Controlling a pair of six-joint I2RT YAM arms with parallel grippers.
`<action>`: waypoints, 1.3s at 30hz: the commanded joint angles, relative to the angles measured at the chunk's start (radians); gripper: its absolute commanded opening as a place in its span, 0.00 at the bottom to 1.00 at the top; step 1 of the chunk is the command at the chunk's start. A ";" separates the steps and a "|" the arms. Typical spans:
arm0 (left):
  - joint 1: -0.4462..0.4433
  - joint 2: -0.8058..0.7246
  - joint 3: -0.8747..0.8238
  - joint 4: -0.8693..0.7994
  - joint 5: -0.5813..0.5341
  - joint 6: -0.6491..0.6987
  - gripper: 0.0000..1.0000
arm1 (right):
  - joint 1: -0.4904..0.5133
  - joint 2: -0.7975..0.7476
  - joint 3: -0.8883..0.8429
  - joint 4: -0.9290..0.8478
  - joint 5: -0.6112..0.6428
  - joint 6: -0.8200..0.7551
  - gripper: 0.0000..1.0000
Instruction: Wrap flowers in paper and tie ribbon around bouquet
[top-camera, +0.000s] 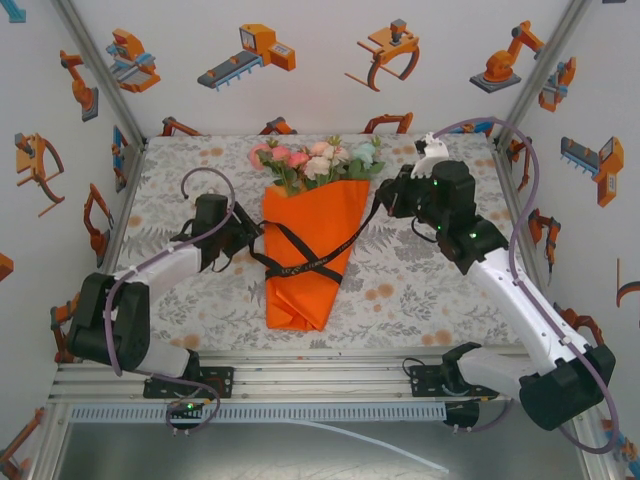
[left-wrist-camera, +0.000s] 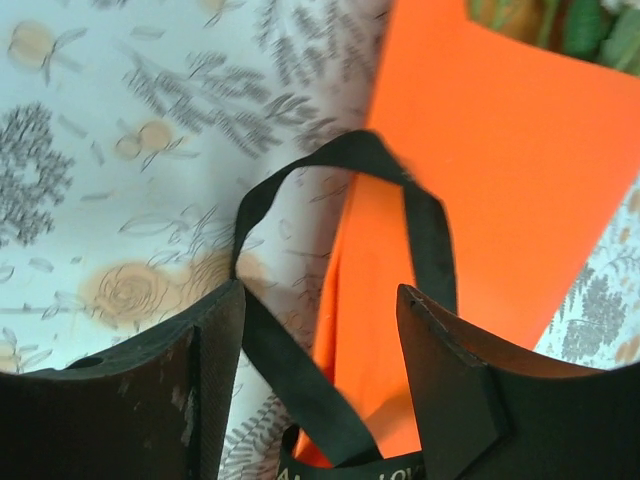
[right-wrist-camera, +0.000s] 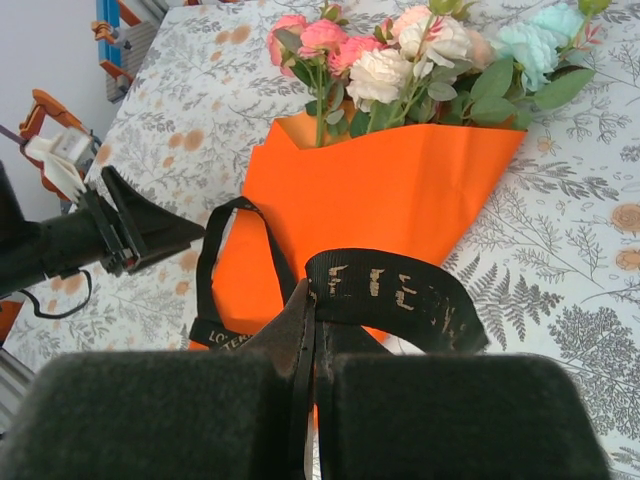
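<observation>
Ribbon (right-wrist-camera: 390, 290), black with worn gold lettering, partly "LOV", crosses the bouquet (right-wrist-camera: 380, 190); right gripper (right-wrist-camera: 308, 310) at 2 o'clock clenches it, left gripper (left-wrist-camera: 320, 295) at 9 o'clock unclenched.

— What do the two arms look like?
— White links and black joints on the left arm (top-camera: 165, 265) and the right arm (top-camera: 520, 300), each trailing a looping lilac-grey cable (top-camera: 205, 170).
— And the tips?
— Black wedges: the left fingers (left-wrist-camera: 170, 400) are scuffed, the right fingers (right-wrist-camera: 150, 420) smooth.
</observation>
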 joint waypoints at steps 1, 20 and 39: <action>-0.005 0.035 0.001 -0.048 0.008 -0.127 0.60 | -0.005 -0.002 -0.003 0.040 -0.021 0.018 0.00; 0.028 0.096 0.030 -0.061 -0.076 -0.199 0.00 | -0.048 -0.035 -0.034 -0.044 0.380 0.155 0.00; 0.299 0.011 -0.009 -0.104 -0.112 -0.058 0.00 | -0.422 -0.105 -0.210 -0.267 0.411 0.442 0.00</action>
